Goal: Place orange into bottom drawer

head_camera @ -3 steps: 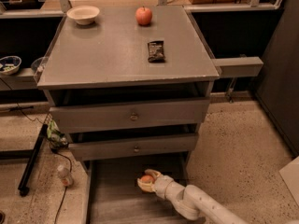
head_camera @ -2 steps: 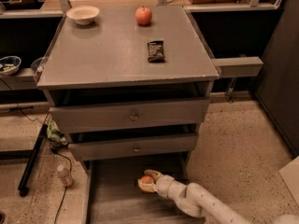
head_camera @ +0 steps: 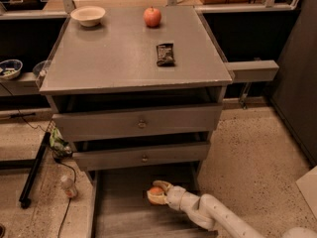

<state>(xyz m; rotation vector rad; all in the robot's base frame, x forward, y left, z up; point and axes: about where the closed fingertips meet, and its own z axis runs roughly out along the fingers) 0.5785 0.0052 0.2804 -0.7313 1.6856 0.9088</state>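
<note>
The orange (head_camera: 156, 191) is held in my gripper (head_camera: 158, 194), whose pale fingers wrap around it. The gripper sits low inside the pulled-out bottom drawer (head_camera: 124, 217), a long grey tray under the cabinet, near its back end below the middle drawer. My white arm (head_camera: 213, 213) reaches in from the lower right. Whether the orange touches the drawer floor I cannot tell.
On the grey cabinet top (head_camera: 114, 58) stand a white bowl (head_camera: 88, 15), a red apple (head_camera: 152, 16) and a dark snack bar (head_camera: 165, 54). The two upper drawers (head_camera: 141, 124) stand slightly open. A plastic bottle (head_camera: 68, 186) and cables lie on the floor at left.
</note>
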